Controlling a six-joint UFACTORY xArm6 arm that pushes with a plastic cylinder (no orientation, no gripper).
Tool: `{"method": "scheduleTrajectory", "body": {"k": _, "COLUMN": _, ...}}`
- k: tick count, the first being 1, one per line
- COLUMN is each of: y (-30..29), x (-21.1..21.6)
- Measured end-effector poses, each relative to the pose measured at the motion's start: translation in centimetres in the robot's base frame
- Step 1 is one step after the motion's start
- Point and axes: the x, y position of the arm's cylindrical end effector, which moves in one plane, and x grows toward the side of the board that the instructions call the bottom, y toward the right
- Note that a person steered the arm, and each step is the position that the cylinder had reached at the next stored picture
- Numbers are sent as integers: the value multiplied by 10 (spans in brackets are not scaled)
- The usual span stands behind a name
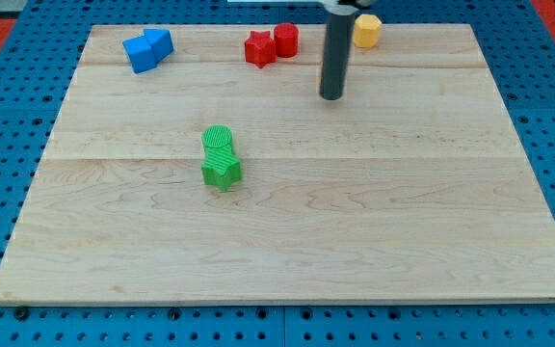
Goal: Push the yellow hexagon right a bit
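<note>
The yellow hexagon (367, 31) sits near the top edge of the wooden board (287, 241), right of centre. My rod comes down from the view's top, and my tip (331, 95) rests on the board below and a little left of the yellow hexagon, apart from it. The rod's upper part overlaps the hexagon's left side in the view.
A red star-like block (259, 48) and a red cylinder (286, 40) touch each other left of the rod. Two blue blocks (147, 48) sit at the top left. A green round block (219, 142) and a green star (222, 171) stand together left of centre.
</note>
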Motion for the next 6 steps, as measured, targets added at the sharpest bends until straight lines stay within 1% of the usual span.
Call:
{"method": "scheduleTrajectory", "body": {"k": 1, "y": 7, "x": -35}}
{"method": "scheduleTrajectory", "body": {"k": 2, "y": 31, "x": -57}}
{"method": "scheduleTrajectory", "body": {"k": 3, "y": 13, "x": -54}}
{"method": "scheduleTrajectory", "body": {"k": 4, "y": 14, "x": -99}}
{"method": "scheduleTrajectory", "body": {"k": 5, "y": 19, "x": -121}}
{"method": "scheduleTrajectory", "body": {"k": 6, "y": 41, "x": -140}}
